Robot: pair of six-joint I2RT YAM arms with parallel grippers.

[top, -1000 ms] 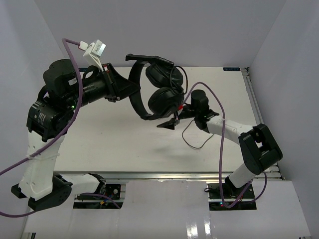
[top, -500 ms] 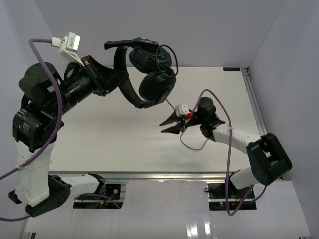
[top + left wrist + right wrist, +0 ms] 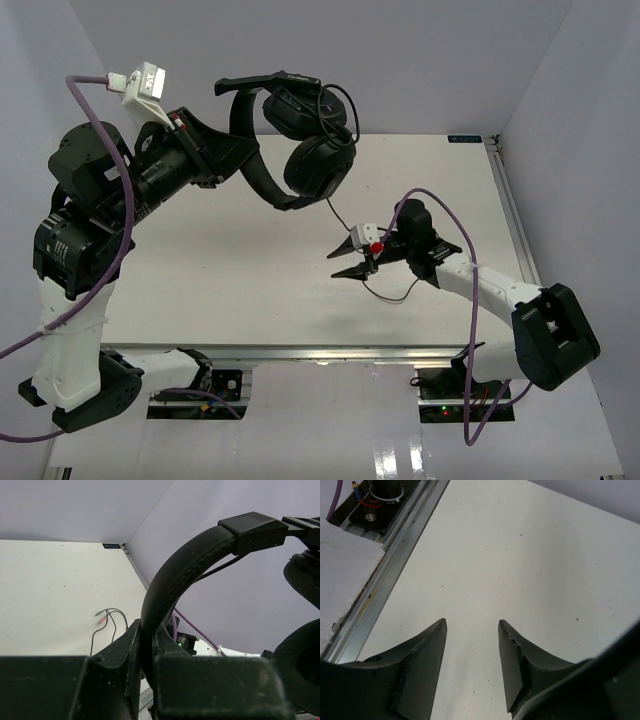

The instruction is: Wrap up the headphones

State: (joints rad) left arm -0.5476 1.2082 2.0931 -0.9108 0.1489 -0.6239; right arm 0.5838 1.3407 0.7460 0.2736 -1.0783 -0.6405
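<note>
White table [image 3: 230, 280], pale walls [image 3: 400, 60] on three sides. Headphones [image 3: 318, 168] aloft at upper centre, arch bulging left, cups stacked on the right, long axis up-down in frame, cord [image 3: 390, 296] down to the table. Left gripper [image 3: 250, 165] pinching the headband; right gripper [image 3: 338, 264] spread, empty, centre right.

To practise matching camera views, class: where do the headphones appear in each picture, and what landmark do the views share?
Top external: upper centre, headphones held aloft by the left pincer.
Left wrist: headband arching from bottom centre to upper right.
Right wrist: not in it.
Shared landmark: the white table.
</note>
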